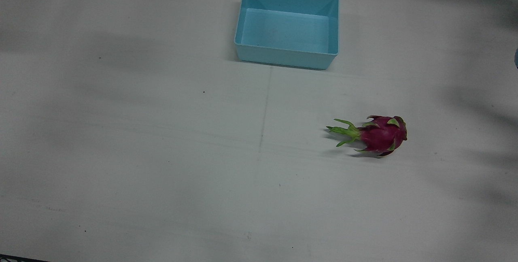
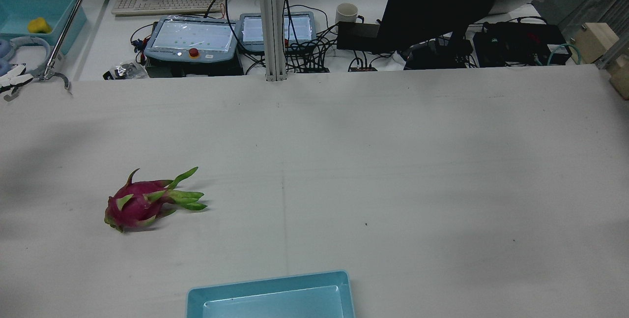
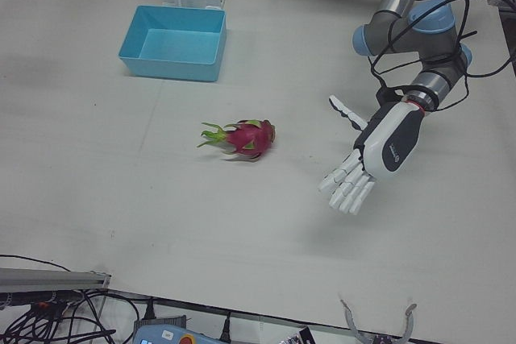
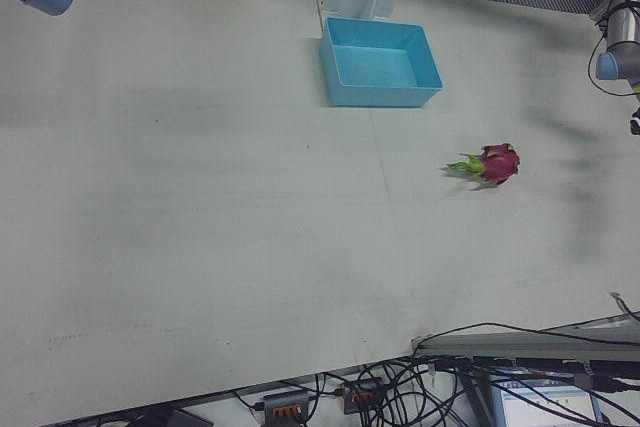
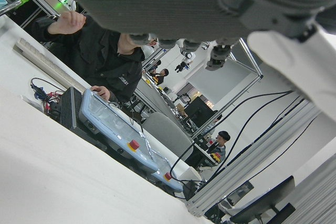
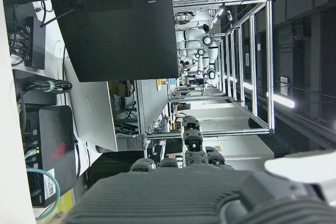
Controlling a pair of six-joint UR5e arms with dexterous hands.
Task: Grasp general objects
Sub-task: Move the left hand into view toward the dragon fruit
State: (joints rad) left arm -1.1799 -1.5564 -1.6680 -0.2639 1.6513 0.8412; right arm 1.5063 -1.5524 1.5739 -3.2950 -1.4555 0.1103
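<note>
dragon fruit waits on the tabletop as the left hand (image 3: pixel 367 159) hovers with nothing in its grasp

the grasp is not yet begun: the dragon fruit (image 3: pixel 242 138) lies on its side on the white tabletop (image 3: pixel 121 199), well apart from the left hand, out beyond its spread fingers (image 3: pixel 348 185), leafy end pointing away from it. the blue bin (image 3: pixel 173 42) sits farther off past the fruit, with nothing in it. the right hand (image 6: pixel 199 192) shows only in its own camera; it is spread. reaching, closing and lifting all appear still to be done.
</note>
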